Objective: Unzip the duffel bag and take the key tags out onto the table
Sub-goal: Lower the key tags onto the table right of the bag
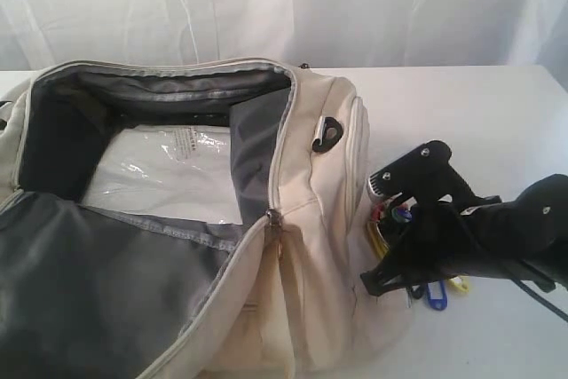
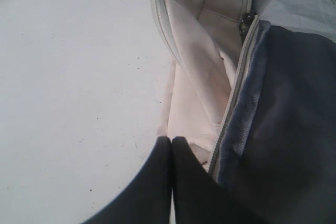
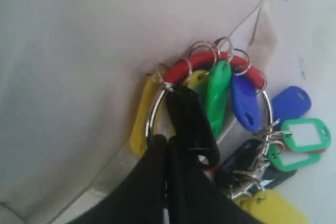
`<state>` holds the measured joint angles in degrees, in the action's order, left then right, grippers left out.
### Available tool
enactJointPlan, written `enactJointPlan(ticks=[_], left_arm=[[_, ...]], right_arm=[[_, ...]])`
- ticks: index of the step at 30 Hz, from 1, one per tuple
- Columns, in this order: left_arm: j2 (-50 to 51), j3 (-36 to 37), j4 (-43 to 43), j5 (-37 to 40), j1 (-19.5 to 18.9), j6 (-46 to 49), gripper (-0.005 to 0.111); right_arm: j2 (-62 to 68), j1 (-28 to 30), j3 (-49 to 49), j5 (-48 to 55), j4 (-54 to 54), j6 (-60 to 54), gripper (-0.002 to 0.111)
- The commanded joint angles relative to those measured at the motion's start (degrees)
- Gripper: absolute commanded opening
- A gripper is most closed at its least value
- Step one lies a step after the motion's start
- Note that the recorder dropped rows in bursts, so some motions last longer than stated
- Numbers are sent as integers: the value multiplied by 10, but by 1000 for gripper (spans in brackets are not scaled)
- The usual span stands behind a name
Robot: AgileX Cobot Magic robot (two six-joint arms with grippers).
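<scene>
duffel bag (image 1: 311,219): cut by left, bottom edges | key tags (image 1: 435,295): largely behind right arm (image 1: 524,219)

The duffel bag (image 1: 311,246) is cream outside, grey-lined inside. Just beside the black right tool (image 3: 168,139), the key tags (image 3: 218,98) show red, green, blue, yellow and black. The table (image 1: 479,130) is plain white.

Left gripper (image 2: 171,142) pointing sideways, its dark fingers pressed together with only a thin seam between them, right arm (image 1: 522,219) black and bulky, reaching in low from the right side, right gripper (image 3: 168,140) closed, fingertips meeting
</scene>
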<state>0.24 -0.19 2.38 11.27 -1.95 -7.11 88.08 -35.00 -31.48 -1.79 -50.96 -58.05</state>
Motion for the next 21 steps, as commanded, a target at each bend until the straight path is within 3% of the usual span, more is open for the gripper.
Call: enactJointPlan(ticks=[1,14,21], left_arm=[[-2,2,-4,-2,-2,-4,0],[-2,2,-4,-2,-2,-4,0],[-2,2,-4,-2,-2,-4,0]], right_arm=[[22,2,1,-32,2,-6,0],[60,2,1,-152,-10,-6,0],[93,2,1,-163,-10,-9,0]])
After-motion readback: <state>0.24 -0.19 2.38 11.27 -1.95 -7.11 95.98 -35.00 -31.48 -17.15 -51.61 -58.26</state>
